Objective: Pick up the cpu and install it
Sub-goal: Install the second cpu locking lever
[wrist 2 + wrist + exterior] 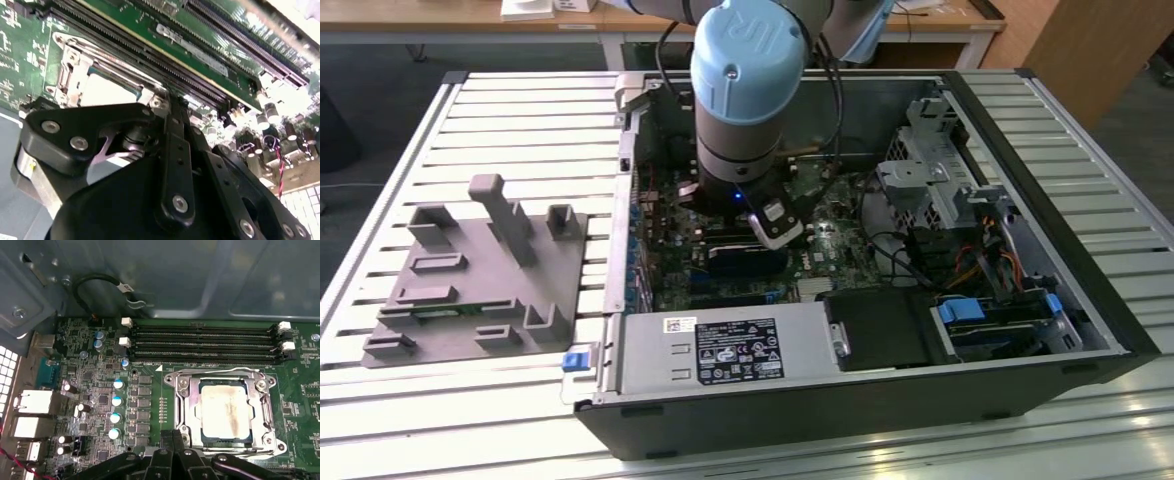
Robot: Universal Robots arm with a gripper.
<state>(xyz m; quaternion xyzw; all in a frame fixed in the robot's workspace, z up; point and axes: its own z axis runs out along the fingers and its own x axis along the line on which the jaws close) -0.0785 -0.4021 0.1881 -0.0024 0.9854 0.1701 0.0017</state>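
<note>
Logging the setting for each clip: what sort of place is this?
Probably a lab or workshop bench: an open computer case lies on a slatted metal table, a grey plastic tray beside it, and desks behind.

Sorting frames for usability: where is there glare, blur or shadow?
Exterior view: sunlit table slats wash out, case interior dim. Second wrist view: soft, cpu glares white behind the gripper. First wrist view: sharp, evenly lit.

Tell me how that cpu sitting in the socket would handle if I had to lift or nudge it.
The cpu looks like a thin, flat, metal-topped square, so probably stiff and light, with no tendency to roll. Its smooth top offers little grip, so it may slip. It lies low inside the socket frame, so a sideways nudge would likely meet the frame; lifting straight up seems safer.
</note>
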